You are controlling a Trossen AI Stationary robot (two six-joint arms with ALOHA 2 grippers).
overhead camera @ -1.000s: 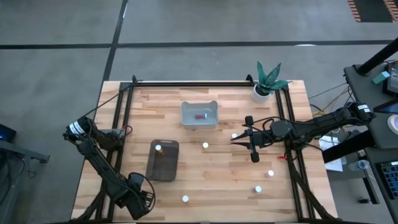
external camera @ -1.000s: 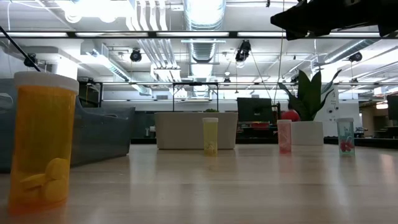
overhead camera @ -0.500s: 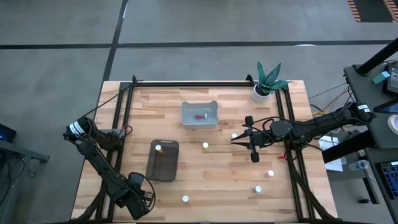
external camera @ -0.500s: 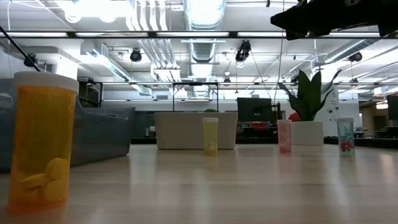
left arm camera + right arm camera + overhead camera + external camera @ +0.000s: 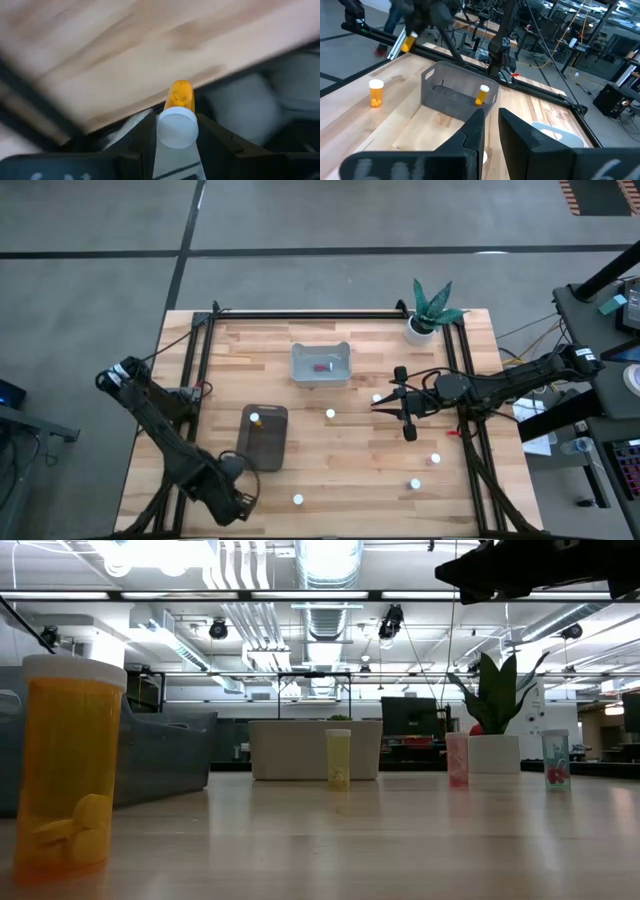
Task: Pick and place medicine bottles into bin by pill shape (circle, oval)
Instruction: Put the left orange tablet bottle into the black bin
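Observation:
My left gripper [image 5: 237,496] is near the table's near-left corner, shut on an amber medicine bottle [image 5: 180,97] with a white cap; the bottle also shows far off in the right wrist view [image 5: 409,43]. My right gripper [image 5: 378,405] hangs high over the table's right half, its fingers a little apart and empty. Other white-capped bottles stand upright on the table [image 5: 330,414] [image 5: 377,397] [image 5: 435,460]. The nearest bottle [image 5: 68,770] holds yellow pills. One amber bottle [image 5: 481,95] stands in the grey bin [image 5: 263,442]. A red thing [image 5: 320,366] lies in the clear bin [image 5: 320,350]. My left gripper pinches the amber bottle at its white cap [image 5: 164,131], one finger on each side. The bottle lies along the fingers, its cap toward the wrist and its body pointing away. It is lifted clear of the table.
A potted plant [image 5: 428,315] stands at the far right corner. Black frame rails [image 5: 200,360] run along the table's left, right and far sides. Two more bottles [image 5: 415,483] [image 5: 298,500] stand near the near edge.
My left arm has swung up from the near-left corner, and its gripper has gone a little toward the table's right edge and the grey bin. The right arm and the bottles on the table have kept still.

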